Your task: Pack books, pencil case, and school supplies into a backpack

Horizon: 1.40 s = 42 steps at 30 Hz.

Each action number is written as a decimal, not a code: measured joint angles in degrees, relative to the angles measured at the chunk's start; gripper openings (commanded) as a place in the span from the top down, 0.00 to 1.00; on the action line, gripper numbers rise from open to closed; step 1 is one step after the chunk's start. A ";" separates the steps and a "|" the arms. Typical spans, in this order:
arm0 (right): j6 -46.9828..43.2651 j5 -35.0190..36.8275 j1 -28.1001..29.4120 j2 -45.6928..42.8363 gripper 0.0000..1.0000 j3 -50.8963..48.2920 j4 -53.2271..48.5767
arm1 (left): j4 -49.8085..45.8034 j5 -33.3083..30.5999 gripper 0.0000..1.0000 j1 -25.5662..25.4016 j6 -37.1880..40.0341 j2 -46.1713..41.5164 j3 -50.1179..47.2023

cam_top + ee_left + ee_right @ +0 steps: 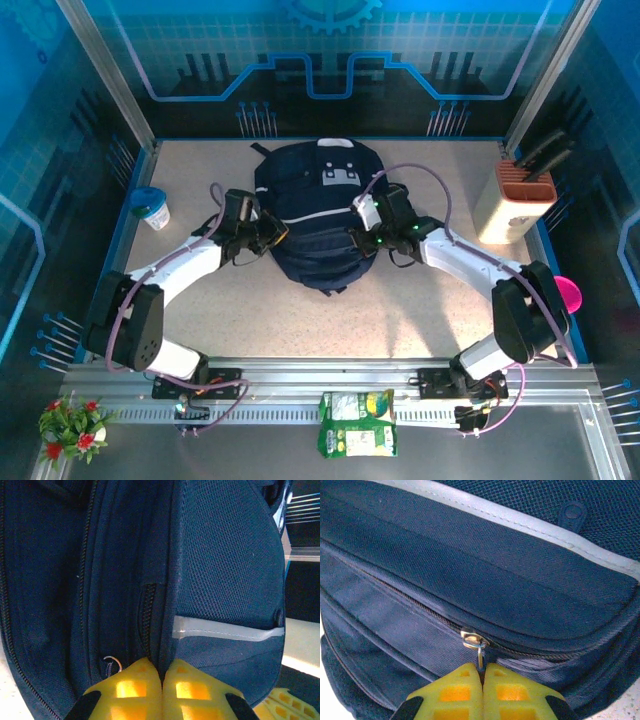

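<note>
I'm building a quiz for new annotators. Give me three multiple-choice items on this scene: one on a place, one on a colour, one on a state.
1. Relative to the backpack, the knife block stands: A) left B) right C) on top
2. The backpack's stripe is: A) pale grey B) red C) yellow
3. The right end effector is: A) wide open B) shut on a book C) shut on the zipper pull
Answers: 1 B, it sits at the top view's right side; 2 A, a pale band crosses the navy fabric; 3 C, its yellow fingers pinch the metal pull.
</note>
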 measured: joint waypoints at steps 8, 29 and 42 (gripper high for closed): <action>-7.76 -4.85 -4.52 1.64 1.00 4.44 -5.16 | -8.59 6.47 1.00 3.37 15.78 3.56 6.54; -8.00 -9.68 -12.04 15.17 0.99 18.58 -10.19 | -20.46 15.41 1.00 9.97 41.07 9.01 13.60; 2.89 -5.53 -14.12 13.14 0.30 19.41 -9.05 | -20.39 10.95 0.43 10.73 40.35 5.03 12.96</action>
